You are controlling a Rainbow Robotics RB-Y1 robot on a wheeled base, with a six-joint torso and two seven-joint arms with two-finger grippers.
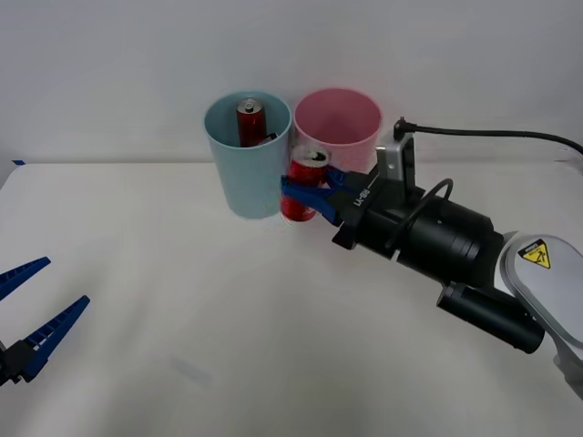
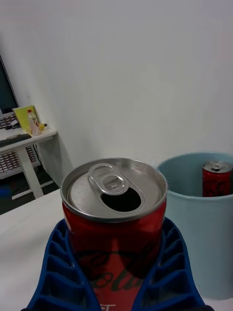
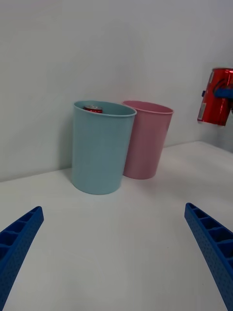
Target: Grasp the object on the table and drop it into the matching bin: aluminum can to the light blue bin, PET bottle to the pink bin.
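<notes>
The right gripper (image 1: 305,193) holds the red can (image 1: 303,189) clamped between its blue ribbed fingers, lifted clear of the white table (image 1: 182,309). In the front view the can hangs in front of the two bins, over the spot where they meet, its lower part overlapping the light blue bin (image 1: 244,159) and its silver top showing against the pink bin (image 1: 337,127). The left wrist view shows the can (image 3: 216,96) held up in the air, higher than both rims and off to the side of the pink bin (image 3: 145,138), so it is nearer the robot than the bins rather than over either one.

From the right wrist camera the can (image 2: 115,228) stands upright in the gripper (image 2: 116,272), a finger (image 2: 170,272) pressed against each side. Its pull tab is in place and the mouth is open. Dark lettering runs around the red body.

The light blue bin (image 2: 204,243) sits just beyond it, and a darker red can (image 2: 216,179) stands upright inside. In the front view that second can (image 1: 250,121) leans against the back of the bin, with something dark beside it that I cannot make out.

The two bins stand side by side at the far edge of the table, touching or very nearly so.

The left gripper (image 1: 32,314) waits well above the near left corner of the table, its fingers (image 3: 19,243) spread wide with nothing between them.
</notes>
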